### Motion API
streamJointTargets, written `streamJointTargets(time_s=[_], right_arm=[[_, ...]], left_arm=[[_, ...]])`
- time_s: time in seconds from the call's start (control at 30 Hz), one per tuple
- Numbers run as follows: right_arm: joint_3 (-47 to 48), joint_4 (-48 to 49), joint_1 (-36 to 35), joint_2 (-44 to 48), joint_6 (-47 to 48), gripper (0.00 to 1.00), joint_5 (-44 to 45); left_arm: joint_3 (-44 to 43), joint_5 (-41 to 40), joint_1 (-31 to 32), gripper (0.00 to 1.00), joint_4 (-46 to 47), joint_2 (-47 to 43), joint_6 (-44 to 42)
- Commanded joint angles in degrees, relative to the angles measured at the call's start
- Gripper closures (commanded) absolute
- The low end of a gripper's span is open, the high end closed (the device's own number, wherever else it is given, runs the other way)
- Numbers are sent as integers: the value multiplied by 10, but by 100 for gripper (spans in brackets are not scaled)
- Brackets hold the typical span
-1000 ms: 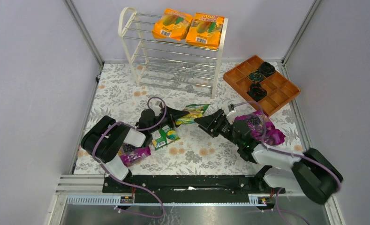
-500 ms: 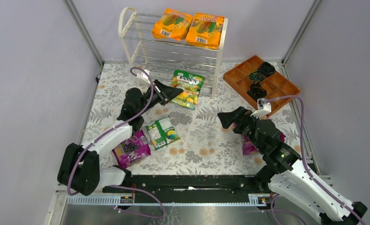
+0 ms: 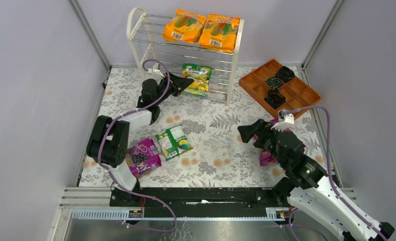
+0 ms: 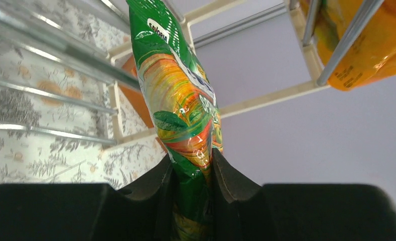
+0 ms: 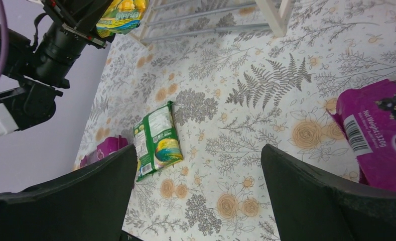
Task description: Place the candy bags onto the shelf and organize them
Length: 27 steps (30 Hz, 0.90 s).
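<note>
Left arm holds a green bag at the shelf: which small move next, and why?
Probably ease the green-yellow glossy candy bag a little deeper into the cream-white plastic shelf, then open. The left gripper is shut on its end, and the bag is below the top tier, seemingly not yet lying on rods.

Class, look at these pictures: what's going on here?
The left end effector is shut on a green-yellow candy bag, holding it at the shelf, below the top tier where two orange bags lie. The right end effector hangs open over the table. One green bag and two purple bags lie on the table, not yet shelved.
</note>
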<state>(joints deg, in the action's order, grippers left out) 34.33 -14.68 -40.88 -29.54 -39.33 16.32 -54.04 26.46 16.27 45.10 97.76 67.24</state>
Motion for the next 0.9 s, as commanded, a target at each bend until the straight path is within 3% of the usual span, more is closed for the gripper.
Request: streamJointTargets(time_s=[0.0,0.17,0.5,0.7,0.87], right_arm=[[17,-24,-3,33,13,0,41],[15,-31,-3,51,13,0,48],[10,-35,-3,55,0,0,43],[9,-40,-3,59,-6,0,40],[0,-29,-3,60,-8,0,39]], left_arm=[[-66,8,-6,77,111,21,8],[-112,13,0,80,139,81,34],[-199,-35,49,78,125,142,-16],[-197,-107,49,54,11,127,15],[-193,-95,36,52,-73,122,57]])
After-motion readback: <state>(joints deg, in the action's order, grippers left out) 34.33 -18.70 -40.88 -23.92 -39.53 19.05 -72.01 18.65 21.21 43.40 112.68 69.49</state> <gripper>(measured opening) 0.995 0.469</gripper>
